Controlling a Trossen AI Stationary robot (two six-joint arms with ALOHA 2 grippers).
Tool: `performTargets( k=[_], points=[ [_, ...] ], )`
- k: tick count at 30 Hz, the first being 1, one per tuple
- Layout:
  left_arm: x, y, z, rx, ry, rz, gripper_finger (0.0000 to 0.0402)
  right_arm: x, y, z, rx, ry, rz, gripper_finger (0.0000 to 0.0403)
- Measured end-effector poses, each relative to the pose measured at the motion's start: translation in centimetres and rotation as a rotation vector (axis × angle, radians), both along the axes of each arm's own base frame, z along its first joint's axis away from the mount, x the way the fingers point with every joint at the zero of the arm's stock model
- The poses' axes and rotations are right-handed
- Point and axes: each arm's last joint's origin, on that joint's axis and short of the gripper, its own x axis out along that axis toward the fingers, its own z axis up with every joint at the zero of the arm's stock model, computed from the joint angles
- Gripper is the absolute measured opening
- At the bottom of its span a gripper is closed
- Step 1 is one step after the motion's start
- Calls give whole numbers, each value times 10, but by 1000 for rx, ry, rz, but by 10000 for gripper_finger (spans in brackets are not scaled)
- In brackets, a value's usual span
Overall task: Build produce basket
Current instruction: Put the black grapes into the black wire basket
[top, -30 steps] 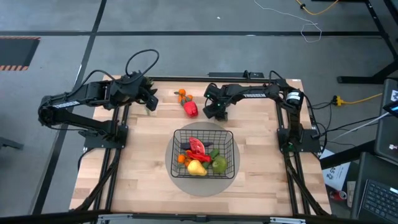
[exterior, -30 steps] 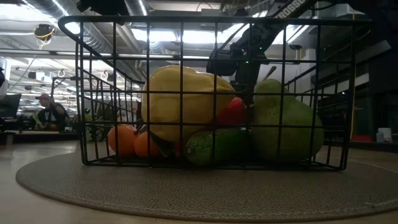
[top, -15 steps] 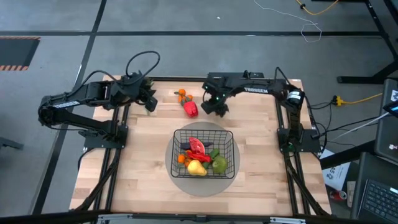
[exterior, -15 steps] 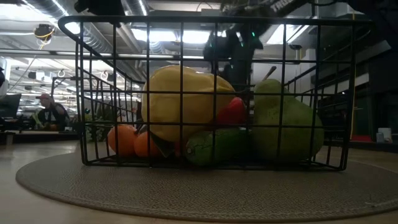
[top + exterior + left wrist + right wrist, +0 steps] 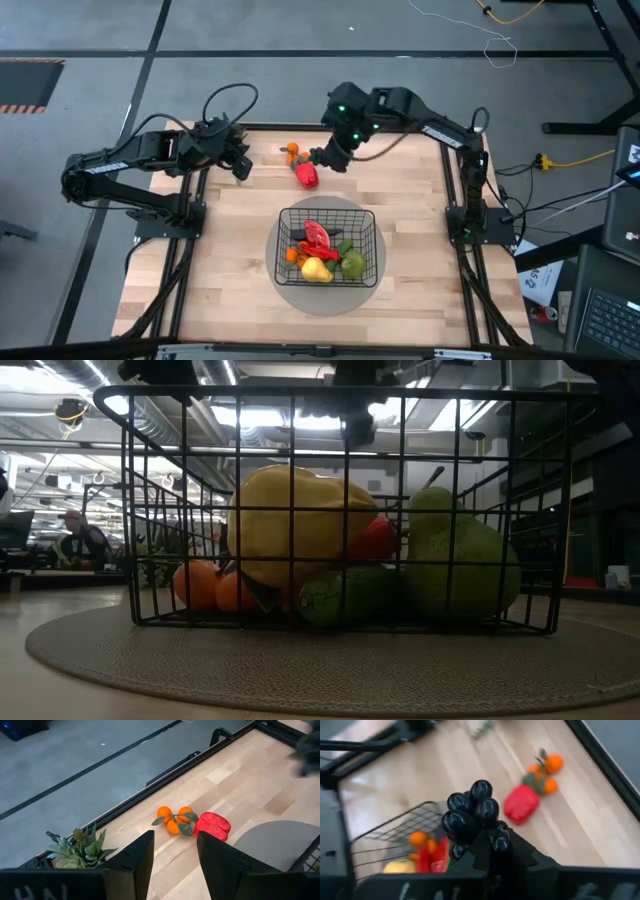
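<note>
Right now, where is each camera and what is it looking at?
High view: above the table, looking straight down on both arms and the basket.
Low view: at table height, looking level through the basket at the yellow fruit.
Left wrist view: past the left hand at the oranges and red pepper.
Right wrist view: past the right hand holding grapes.
Both wrist views share the pepper.

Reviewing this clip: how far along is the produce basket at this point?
Well along. Done: the basket on its grey mat already holds a yellow fruit, a green pear, oranges and red pieces. In hand: the right gripper is shut on the dark grapes, raised near the table's far edge. Left: the red pepper and the orange cluster lie on the table. The left gripper waits open at the far left.
</note>
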Motion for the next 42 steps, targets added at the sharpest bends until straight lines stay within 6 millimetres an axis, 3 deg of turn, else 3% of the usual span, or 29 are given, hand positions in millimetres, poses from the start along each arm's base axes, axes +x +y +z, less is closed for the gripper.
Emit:
performTargets(
  k=[4,20,24,29,42],
  points=[
    [0,0,0,2,-1,2,146,-4,27,16,-13,-58,80,21],
    [0,0,0,-4,-3,-4,146,-4,115,10,75,51,207,21],
    [1,-1,0,-34,-11,-30,146,-5,132,10,111,61,158,46],
    [1,-2,-1,-66,-29,-40,146,-5,146,3,52,89,102,76],
    [1,-2,-1,-68,-29,-41,146,5,158,-45,59,231,31,83]
  ],
)
